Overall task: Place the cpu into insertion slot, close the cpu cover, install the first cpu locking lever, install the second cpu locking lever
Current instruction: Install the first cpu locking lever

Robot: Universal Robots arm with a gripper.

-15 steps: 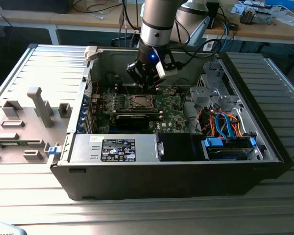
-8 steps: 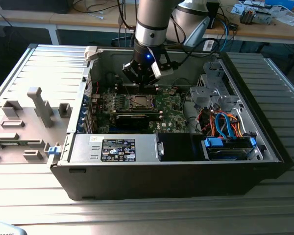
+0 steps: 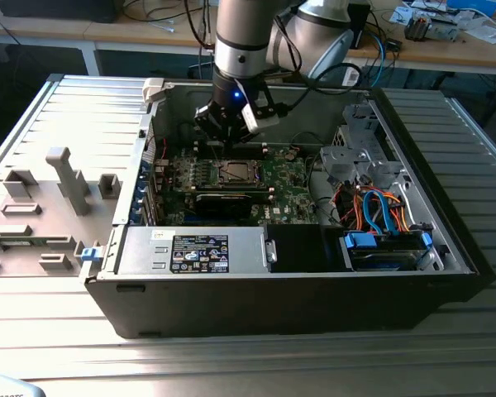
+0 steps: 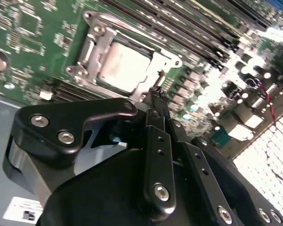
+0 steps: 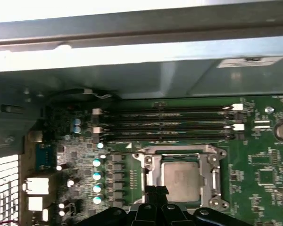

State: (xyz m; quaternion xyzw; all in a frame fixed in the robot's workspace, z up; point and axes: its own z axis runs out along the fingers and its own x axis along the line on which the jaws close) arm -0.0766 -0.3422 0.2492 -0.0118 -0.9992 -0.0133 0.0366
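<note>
Exterior view: the gripper [image 3: 231, 124] is held above the motherboard [image 3: 231, 178].

Second wrist view: its fingers are seen clenched together, empty, just beside the cpu cover [image 4: 127, 61] closed over the cpu [image 4: 125, 66].

First wrist view: a lever is judged best pressed squarely.
</note>
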